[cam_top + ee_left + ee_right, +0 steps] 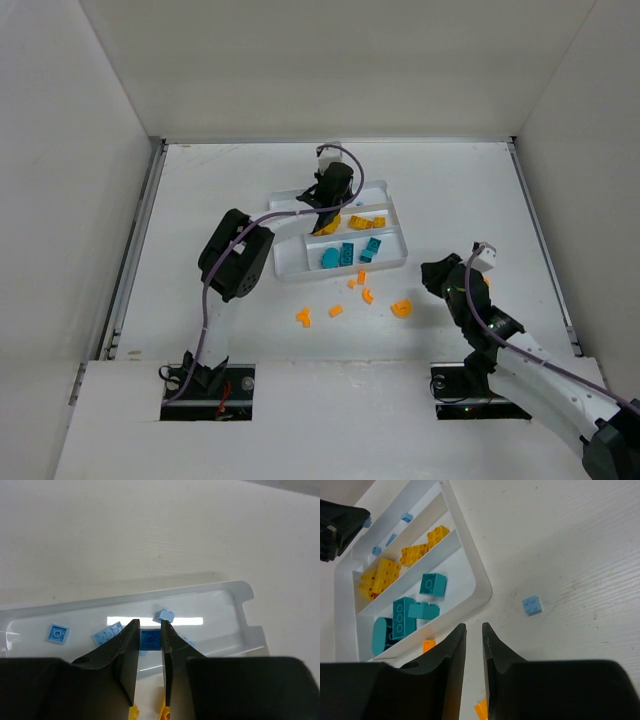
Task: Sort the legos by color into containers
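Note:
The white tray (290,270) holds the containers: light blue legos (58,633) in the far section, yellow ones (385,572) in the middle, teal ones (432,584) in the near one. My left gripper (149,627) hangs over the far section (325,215), shut on a small blue lego (150,639) between its tips. My right gripper (473,627) is low over the table just right of the tray (440,275), its jaws nearly together with nothing between them. A light blue lego (532,605) lies on the table beside it, untouched.
Several orange legos lie loose on the table in front of the tray, among them a curved one (402,308) and a small one (303,317). One orange piece (428,645) sits against the tray's near wall. White walls enclose the table on three sides.

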You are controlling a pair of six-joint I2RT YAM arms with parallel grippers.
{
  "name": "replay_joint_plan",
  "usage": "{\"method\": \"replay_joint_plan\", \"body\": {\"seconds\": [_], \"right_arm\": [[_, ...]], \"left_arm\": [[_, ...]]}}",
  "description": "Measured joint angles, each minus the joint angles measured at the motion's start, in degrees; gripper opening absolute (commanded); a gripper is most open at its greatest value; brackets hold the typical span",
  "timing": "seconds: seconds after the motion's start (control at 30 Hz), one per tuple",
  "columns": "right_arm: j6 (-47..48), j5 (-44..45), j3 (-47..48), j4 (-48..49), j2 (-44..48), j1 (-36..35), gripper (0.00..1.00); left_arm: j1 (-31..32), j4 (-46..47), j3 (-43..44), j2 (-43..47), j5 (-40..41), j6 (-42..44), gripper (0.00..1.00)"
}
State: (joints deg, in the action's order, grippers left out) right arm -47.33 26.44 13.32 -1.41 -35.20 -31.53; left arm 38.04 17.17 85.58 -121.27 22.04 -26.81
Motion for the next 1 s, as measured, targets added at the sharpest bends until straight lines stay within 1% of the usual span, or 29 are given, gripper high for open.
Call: {"method": "replay_joint_plan", "body": {"seconds": [0.17, 0.23, 0.4, 0.5, 0.53, 0.63, 0.73, 0.77, 0.8, 0.9, 1.0], "right_arm": [[0.2, -0.5, -0.1, 0.6, 0.3, 0.0, 0.26], [0.2, -0.7, -0.2, 0.7, 0.9, 0.0, 0.28], [0.5, -0.7, -0.7, 0.7, 3.1, 0.0, 0.47], [0.5, -0.4, -1.2, 0.6, 5.1, 0.1, 0.51], [0.6, -0.3, -1.3, 0.6, 5.7, 0.1, 0.51], [0.6, 0.2, -1.3, 0.5, 7.4, 0.5, 0.51], [0.6, 0.8, -1.0, -0.3, 8.8, 1.6, 0.49], [0.6, 1.0, -0.6, -0.9, 9.2, 2.2, 0.47], [0.6, 1.1, -0.1, -1.7, 9.7, 2.8, 0.42], [1.1, 1.3, 3.2, -4.3, 10.9, 6.0, 0.31], [1.5, 1.3, 7.0, -4.8, 11.6, 9.4, 0.29]], "left_arm": [[-0.1, -2.1, 0.1, -1.4, -0.8, 0.2, 0.16], [-0.2, -2.3, 0.1, -1.5, -0.9, 0.4, 0.22], [-0.2, -2.4, 0.3, -1.7, -1.0, 0.8, 0.41], [0.2, -2.4, 0.3, -1.7, -1.0, 1.2, 0.44], [0.4, -2.4, 0.3, -1.7, -0.9, 1.3, 0.44], [1.7, -2.0, -0.1, -1.3, -0.6, 1.7, 0.39], [4.9, -0.9, -3.6, 1.2, -0.4, 2.1, 0.36], [6.4, -0.5, -5.1, 2.4, -0.3, 2.1, 0.36], [8.2, 0.0, -6.6, 3.8, -0.1, 2.1, 0.35], [14.6, 1.2, -9.2, 6.9, 0.4, 1.7, 0.34], [21.6, 3.2, -10.6, 8.8, 1.6, 1.3, 0.34]]}}
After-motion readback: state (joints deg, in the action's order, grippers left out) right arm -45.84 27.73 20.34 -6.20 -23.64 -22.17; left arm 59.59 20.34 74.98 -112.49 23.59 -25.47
